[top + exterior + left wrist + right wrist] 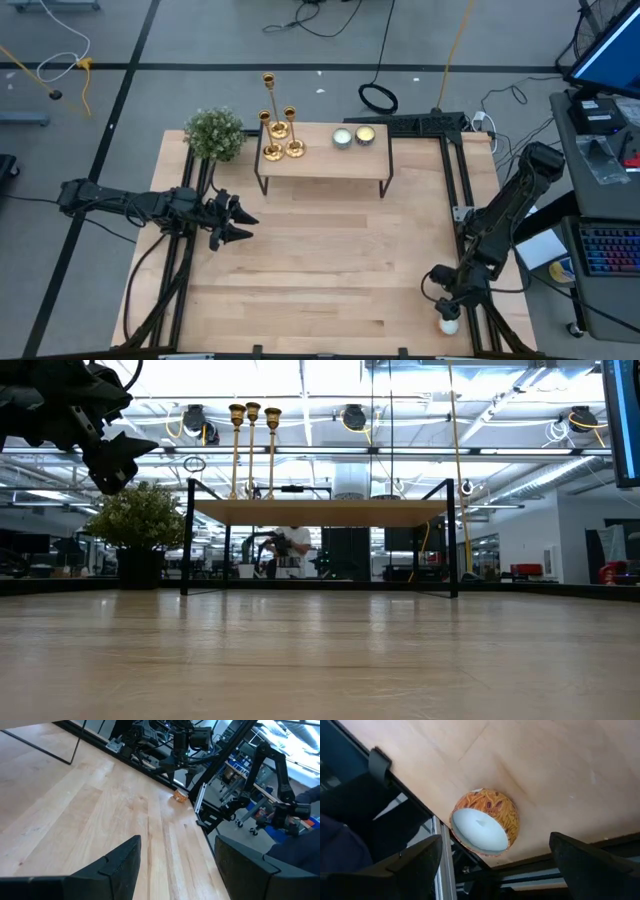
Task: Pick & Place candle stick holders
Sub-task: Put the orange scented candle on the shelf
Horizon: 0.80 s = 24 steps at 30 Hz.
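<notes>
Three gold candle stick holders (279, 128) stand upright on their round bases at the left end of a small raised wooden shelf (325, 160) at the table's far side; they also show in the low view (252, 448). My left gripper (243, 224) is open and empty, raised above the table's left part, well short of the shelf. My right gripper (448, 318) is open at the table's near right corner, above a small orange-patterned candle (484, 821) that lies on the table; its fingers stand on either side without touching it.
Two small round candles (353, 136) sit on the shelf's right part. A potted green plant (214, 134) stands at the far left beside the shelf. Black frame rails (172, 270) run along the table's left and right sides. Bare wood lies between the arms.
</notes>
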Each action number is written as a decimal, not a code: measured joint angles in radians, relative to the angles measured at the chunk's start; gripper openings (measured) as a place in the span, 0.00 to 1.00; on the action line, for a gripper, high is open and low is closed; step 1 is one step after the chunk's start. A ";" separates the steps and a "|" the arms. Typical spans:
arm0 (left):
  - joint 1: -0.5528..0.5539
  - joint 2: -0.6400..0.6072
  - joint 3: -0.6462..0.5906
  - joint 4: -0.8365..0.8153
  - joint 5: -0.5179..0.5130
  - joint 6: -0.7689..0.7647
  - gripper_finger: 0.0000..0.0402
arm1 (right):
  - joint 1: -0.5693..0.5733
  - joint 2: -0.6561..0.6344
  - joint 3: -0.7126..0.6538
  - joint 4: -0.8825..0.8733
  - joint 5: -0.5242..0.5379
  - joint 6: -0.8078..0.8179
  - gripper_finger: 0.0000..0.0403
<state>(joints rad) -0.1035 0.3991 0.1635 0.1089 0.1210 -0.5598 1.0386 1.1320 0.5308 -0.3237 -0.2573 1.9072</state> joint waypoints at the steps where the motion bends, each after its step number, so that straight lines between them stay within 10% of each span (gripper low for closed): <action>1: 0.000 0.000 0.000 0.000 0.000 0.000 0.63 | -0.002 0.000 0.000 0.002 0.000 -0.014 0.90; 24: 0.000 0.000 0.000 0.024 0.000 -0.003 0.63 | -0.076 0.077 -0.004 0.129 -0.009 -0.235 0.90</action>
<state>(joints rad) -0.1032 0.3992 0.1638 0.1333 0.1207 -0.5629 0.9623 1.2085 0.5266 -0.1946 -0.2667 1.6725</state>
